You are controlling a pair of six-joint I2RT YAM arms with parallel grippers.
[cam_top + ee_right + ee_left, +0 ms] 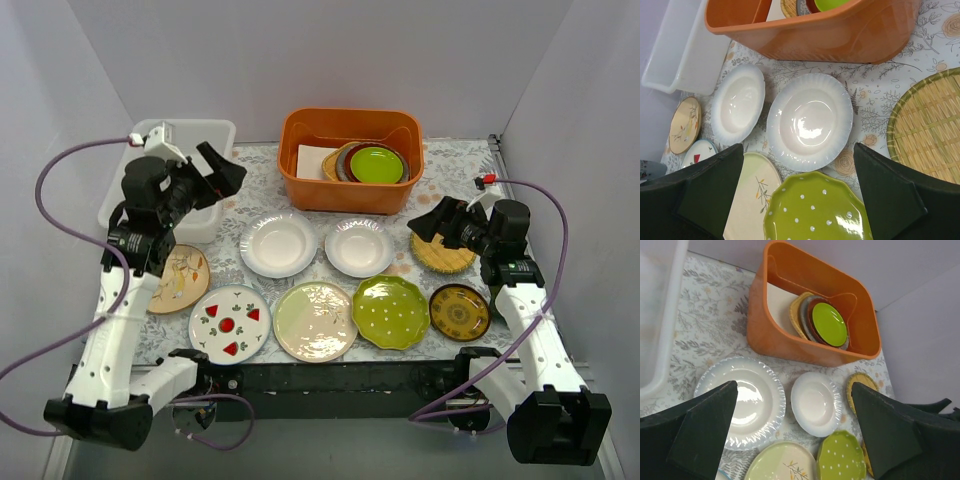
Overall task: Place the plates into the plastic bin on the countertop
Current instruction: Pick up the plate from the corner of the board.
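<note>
Left pincer (pixel 794 389) and right pincer (pixel 799 149) both gape wide with nothing in them, plates (pixel 278 244) all laid out on the ferny surface (pixel 257 186), white plastic bin (pixel 214 128) sitting back left.

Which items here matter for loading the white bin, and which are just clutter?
Job: white bin; countertop; big white plate; small white plate; woven plate; dark plate; dotted plate; cream plate; fruit plate; peach plate.
Lying about: orange tub; lime plate inside it; stacked plates behind that.
</note>
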